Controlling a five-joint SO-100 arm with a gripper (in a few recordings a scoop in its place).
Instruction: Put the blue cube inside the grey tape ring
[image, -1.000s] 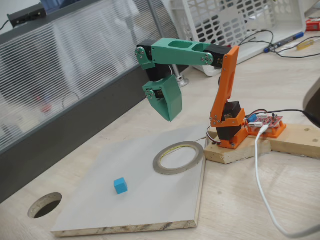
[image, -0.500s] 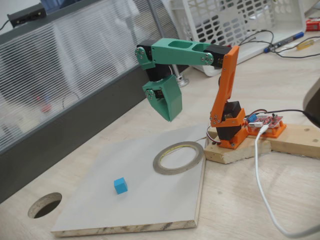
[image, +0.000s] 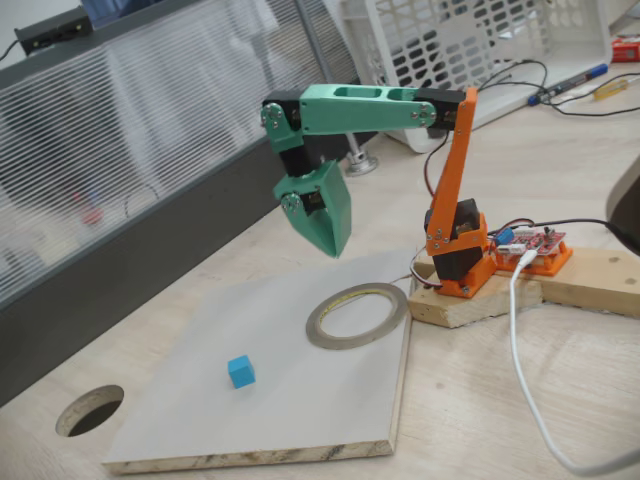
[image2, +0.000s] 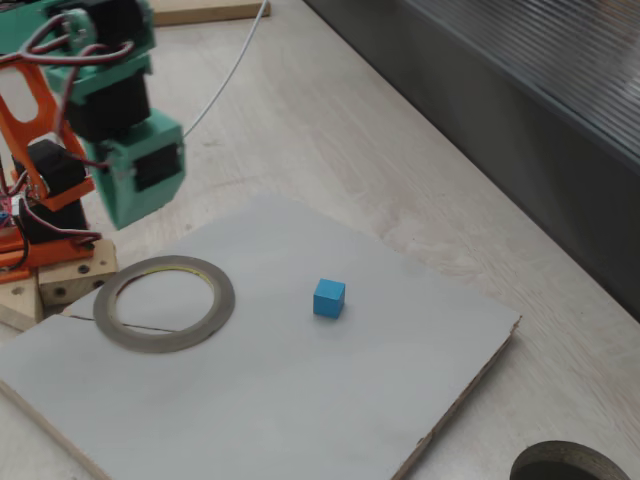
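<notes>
A pale wooden table (image: 560, 400) is seen in both fixed views, bounded along one side by a dark partition with a ribbed translucent panel (image: 130, 160). A grey board (image: 270, 400) with a raw chipboard edge lies flat on the table. A round dark cut-out hole (image: 88, 410) is set in the tabletop just off one corner of the board.

The arm is mounted on a wooden block (image: 500, 290) beside the board; its orange lower link (image: 452, 170) rises from the base and its green upper link (image: 360, 108) runs level above the table. A white cable (image: 525, 370) trails from the base across the table.

The green gripper (image: 328, 235) is held in the air, pointing downward, above the board's far edge and near the ring. Nothing is seen held in it. From either view it cannot be told how far the fingers are parted; they appear as a single green wedge.

The grey tape ring (image: 357, 315) lies flat on the board at the corner nearest the arm's base, its opening showing only board surface.

The blue cube (image: 240, 372) rests on the board, well apart from the ring and outside it, roughly between the ring and the cut-out hole. In a fixed view (image2: 329, 298) it sits near the board's middle.
</notes>
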